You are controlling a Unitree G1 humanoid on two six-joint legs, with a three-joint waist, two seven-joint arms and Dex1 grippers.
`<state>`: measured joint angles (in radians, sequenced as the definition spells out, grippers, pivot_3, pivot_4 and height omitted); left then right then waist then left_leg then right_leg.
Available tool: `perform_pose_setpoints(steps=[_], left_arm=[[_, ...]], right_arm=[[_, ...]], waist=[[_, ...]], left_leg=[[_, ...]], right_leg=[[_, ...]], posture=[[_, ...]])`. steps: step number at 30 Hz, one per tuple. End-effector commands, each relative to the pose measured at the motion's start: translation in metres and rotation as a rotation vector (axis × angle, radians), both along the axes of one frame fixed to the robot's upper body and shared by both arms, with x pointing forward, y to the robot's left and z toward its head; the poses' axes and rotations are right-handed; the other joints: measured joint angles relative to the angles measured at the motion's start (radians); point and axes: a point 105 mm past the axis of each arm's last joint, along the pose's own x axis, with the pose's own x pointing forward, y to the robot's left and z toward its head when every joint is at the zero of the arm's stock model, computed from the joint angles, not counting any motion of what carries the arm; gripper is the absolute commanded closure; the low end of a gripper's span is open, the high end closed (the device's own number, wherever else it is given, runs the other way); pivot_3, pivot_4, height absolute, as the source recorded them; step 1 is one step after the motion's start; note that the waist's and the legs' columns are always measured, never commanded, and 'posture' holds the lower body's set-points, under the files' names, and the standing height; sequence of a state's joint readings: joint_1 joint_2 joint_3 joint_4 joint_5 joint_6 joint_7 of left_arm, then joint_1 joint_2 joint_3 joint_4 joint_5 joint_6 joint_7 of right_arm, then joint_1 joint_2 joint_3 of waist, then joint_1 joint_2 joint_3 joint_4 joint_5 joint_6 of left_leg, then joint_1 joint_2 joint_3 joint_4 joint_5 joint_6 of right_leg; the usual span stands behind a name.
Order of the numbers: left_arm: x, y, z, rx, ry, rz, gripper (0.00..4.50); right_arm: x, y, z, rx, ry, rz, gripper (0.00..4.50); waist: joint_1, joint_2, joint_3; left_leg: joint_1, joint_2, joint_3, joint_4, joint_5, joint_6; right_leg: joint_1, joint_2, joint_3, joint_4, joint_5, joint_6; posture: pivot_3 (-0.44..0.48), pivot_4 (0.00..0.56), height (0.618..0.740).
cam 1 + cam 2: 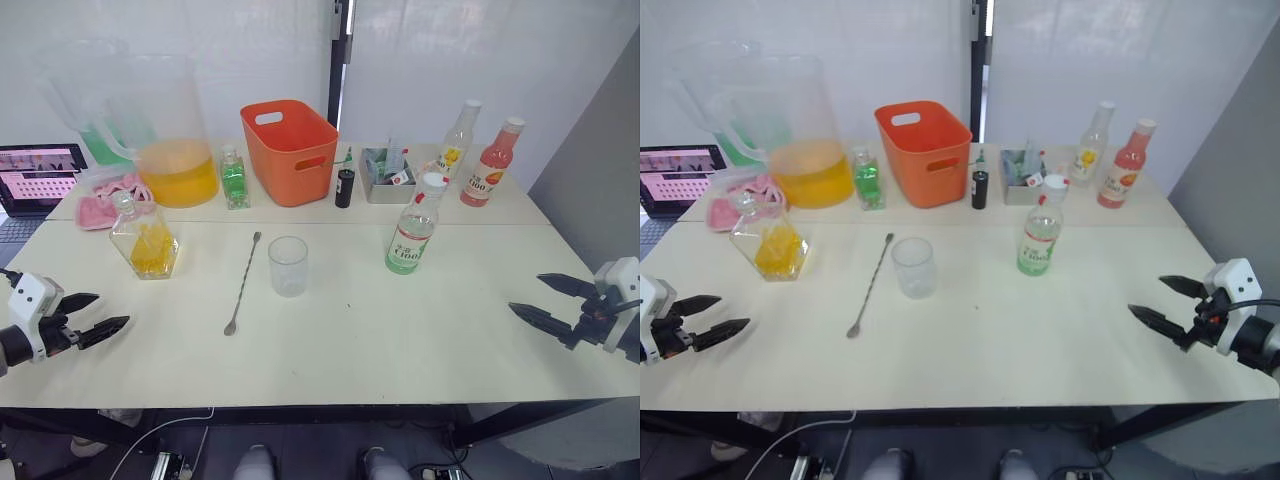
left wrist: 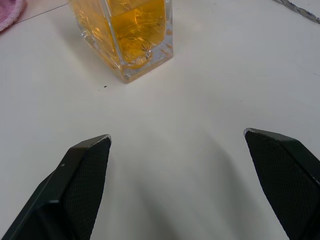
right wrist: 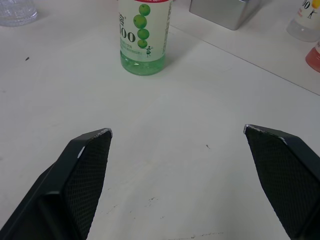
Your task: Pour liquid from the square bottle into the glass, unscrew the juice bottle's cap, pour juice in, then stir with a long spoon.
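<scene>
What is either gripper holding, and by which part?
Nothing. The left gripper and right gripper are both open over bare table.

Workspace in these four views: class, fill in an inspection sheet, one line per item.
Surface: pale table, seam across the back.
Job's things: square bottle, long spoon, glass and capped juice bottle, all standing apart, untouched.
Clutter: pitcher, orange bin, small green bottle, pink-labelled bottle.
Grippers: left gripper and right gripper open, empty.
Cables: one under the table.
Surroundings: laptop, white wall.
</scene>
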<state>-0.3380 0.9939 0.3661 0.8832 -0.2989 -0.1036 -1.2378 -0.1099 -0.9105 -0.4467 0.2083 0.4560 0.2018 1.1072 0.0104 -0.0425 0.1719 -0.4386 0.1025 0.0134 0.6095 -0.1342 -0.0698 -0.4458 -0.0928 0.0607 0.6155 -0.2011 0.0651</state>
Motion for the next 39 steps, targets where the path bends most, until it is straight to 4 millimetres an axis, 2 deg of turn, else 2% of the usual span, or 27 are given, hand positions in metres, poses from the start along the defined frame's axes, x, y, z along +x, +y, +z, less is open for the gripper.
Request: perform_pose_setpoints(steps=[1, 6, 12, 16, 20, 23, 25, 28, 33, 39], left_arm=[[-0.001, 0.001, 0.013, -0.031, -0.047, -0.002, 0.0], [-0.005, -0.011, 0.028, -0.095, -0.135, -0.034, 0.0], [-0.027, -0.024, 0.034, -0.164, -0.197, -0.011, 0.0], [-0.048, -0.031, 0.032, -0.2, -0.235, 0.049, 0.0], [-0.065, -0.039, 0.032, -0.249, -0.326, 0.177, 0.0], [-0.076, -0.055, 0.024, -0.303, -0.33, 0.216, 0.0], [-0.079, -0.057, 0.021, -0.344, -0.35, 0.286, 0.0], [-0.077, -0.059, 0.02, -0.36, -0.385, 0.372, 0.0], [-0.053, -0.068, 0.012, -0.375, -0.367, 0.483, 0.0], [-0.022, -0.073, 0.03, -0.34, -0.451, 0.522, 0.0]], right_arm=[[0.002, 0.006, 0.018, 0.016, -0.076, 0.019, 0.03], [0.007, 0.039, 0.03, 0.051, -0.077, 0.136, 0.03], [-0.003, 0.087, 0.052, 0.104, 0.0, 0.362, 0.03], [-0.01, 0.118, 0.063, 0.116, 0.056, 0.522, 0.03], [-0.008, 0.149, 0.073, 0.143, 0.049, 0.653, 0.03], [-0.007, 0.164, 0.076, 0.158, 0.043, 0.714, 0.03], [-0.007, 0.17, 0.078, 0.167, 0.034, 0.734, 0.03], [-0.007, 0.174, 0.078, 0.17, 0.029, 0.747, 0.03], [-0.009, 0.178, 0.075, 0.165, 0.026, 0.746, 0.03], [-0.01, 0.174, 0.079, 0.168, -0.014, 0.704, 0.03]], waist=[[0.0, 0.0, 0.0], [-0.007, 0.0, 0.0], [-0.016, 0.0, 0.0], [-0.026, 0.0, 0.0], [-0.021, -0.001, 0.0], [-0.024, -0.002, 0.0], [-0.02, -0.003, 0.0], [-0.012, -0.003, 0.0], [-0.006, -0.003, 0.0], [-0.002, -0.003, 0.0]], left_leg=[[0.0, 0.0, 0.0, 0.0, 0.0, 0.0], [0.0, 0.0, 0.0, 0.0, 0.0, 0.0], [0.0, 0.0, 0.0, 0.001, 0.001, 0.001], [0.0, 0.0, 0.0, 0.001, 0.001, 0.001], [0.0, 0.001, 0.0, 0.001, 0.001, 0.001], [0.0, -0.001, 0.001, 0.003, 0.0, 0.001], [0.0, 0.0, 0.001, 0.003, 0.0, 0.001], [-0.001, 0.0, 0.0, 0.004, 0.0, 0.001], [-0.001, 0.0, 0.0, 0.006, 0.0, 0.001], [-0.001, 0.0, 0.0, 0.007, 0.001, 0.002]], right_leg=[[0.0, 0.0, 0.0, 0.0, 0.0, 0.0], [-0.001, 0.0, 0.0, 0.002, 0.0, 0.0], [-0.004, 0.0, 0.002, 0.01, -0.005, 0.0], [-0.006, 0.0, 0.002, 0.013, -0.007, -0.002], [-0.007, 0.001, 0.003, 0.013, -0.007, -0.002], [-0.005, -0.001, 0.005, 0.012, -0.007, -0.001], [-0.006, 0.001, 0.005, 0.013, -0.007, -0.001], [-0.006, 0.001, 0.005, 0.013, -0.007, -0.001], [-0.005, 0.001, 0.005, 0.013, -0.007, -0.001], [-0.005, 0.001, 0.005, 0.013, -0.007, -0.001]], posture=[[0.0, 0.15, 0.703], [0.0, 0.15, 0.703], [0.0, 0.15, 0.703], [0.0, 0.15, 0.703], [0.0, 0.15, 0.703], [0.0, 0.15, 0.703], [0.0, 0.15, 0.703], [0.0, 0.15, 0.703], [0.0, 0.15, 0.703], [0.0, 0.15, 0.703]])
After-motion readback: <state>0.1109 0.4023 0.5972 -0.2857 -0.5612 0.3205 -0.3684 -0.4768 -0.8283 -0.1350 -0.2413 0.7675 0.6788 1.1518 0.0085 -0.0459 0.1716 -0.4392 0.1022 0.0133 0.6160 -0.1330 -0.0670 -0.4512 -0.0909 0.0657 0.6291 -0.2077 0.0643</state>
